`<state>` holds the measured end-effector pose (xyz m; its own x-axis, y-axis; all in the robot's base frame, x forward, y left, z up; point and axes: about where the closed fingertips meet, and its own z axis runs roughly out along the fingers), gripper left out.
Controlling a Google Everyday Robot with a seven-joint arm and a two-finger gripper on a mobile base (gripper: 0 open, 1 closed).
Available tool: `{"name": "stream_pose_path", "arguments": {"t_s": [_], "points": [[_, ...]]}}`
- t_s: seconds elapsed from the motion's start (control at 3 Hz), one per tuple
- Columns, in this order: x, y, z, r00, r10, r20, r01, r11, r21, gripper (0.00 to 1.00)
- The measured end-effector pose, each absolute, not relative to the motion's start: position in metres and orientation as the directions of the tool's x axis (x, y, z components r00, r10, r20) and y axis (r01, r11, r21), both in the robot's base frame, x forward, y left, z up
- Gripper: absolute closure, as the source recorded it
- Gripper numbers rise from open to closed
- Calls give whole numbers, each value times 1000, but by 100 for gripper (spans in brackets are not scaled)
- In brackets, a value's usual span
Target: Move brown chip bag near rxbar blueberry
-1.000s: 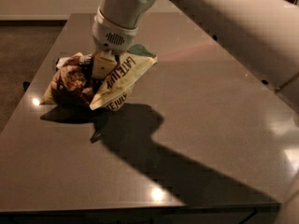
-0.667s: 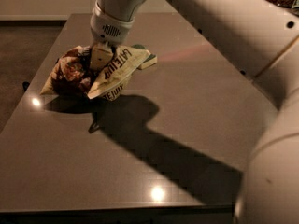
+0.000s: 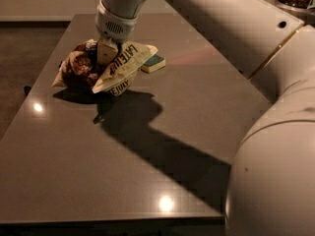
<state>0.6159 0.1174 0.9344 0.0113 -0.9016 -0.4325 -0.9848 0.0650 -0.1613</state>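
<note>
I noted the claw over the bench's far left part, opening at the crumpled middle of the brown chip bag. The bag sat directly under the claw, cream half fanned right, dark half left. A green-topped sponge lay just beside its right tip.

Reaches in from the upper right as a big pale arm, ending in a gripper over the far left part of a gray table. Releases a crumpled chip bag at its middle (cream side with brown lettering to the right, dark brown side to the left). Shows a green-topped sponge just behind the bag's right end. Throws a long dark shadow across the tabletop toward the near right.
</note>
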Motion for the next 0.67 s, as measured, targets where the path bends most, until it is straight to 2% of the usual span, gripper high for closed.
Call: {"name": "stream_pose_path", "arguments": {"t_s": [0.33, 0.67], "points": [[614, 119, 933, 15, -901, -433, -986, 59, -157, 30], [614, 121, 931, 17, -901, -433, -986, 57, -156, 1]]}}
